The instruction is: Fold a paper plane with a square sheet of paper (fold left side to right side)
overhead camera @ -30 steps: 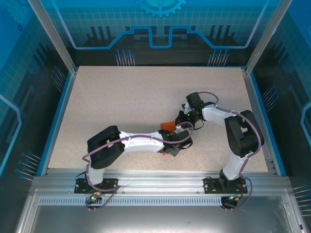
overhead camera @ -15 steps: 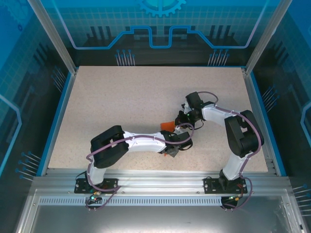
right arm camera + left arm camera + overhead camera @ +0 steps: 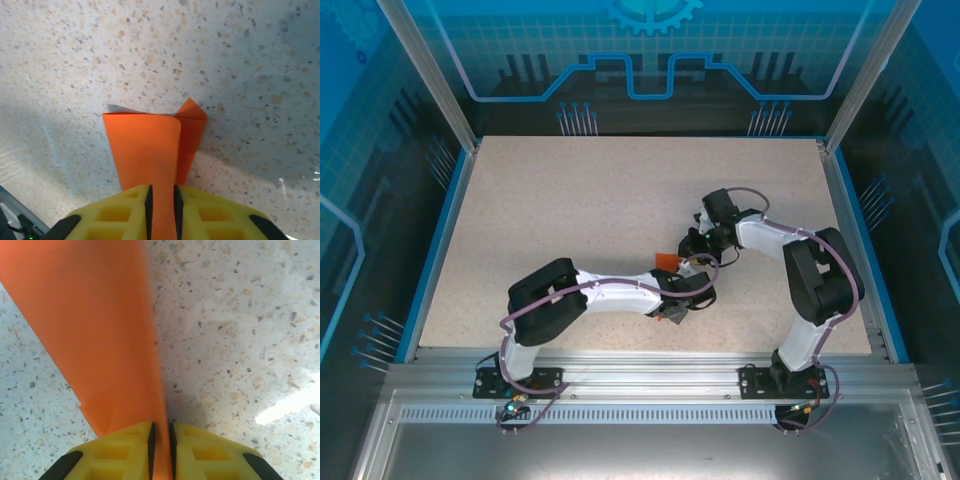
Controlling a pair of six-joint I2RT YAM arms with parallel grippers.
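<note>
Tear risk: left gripper [image 3: 160,434] closing around square sheet of paper [image 3: 145,145]. Right gripper [image 3: 161,197] narrow around it, hold unclear. Opposing pull rips; slip skews crease.

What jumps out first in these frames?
The orange-red paper, bright against the pale speckled table, lies mid-table where the two arms meet. In the left wrist view the left arm's yellow fingers are closing around its edge. In the right wrist view the right arm's yellow fingers stand slightly open around a folded, curled flap of it.
</note>
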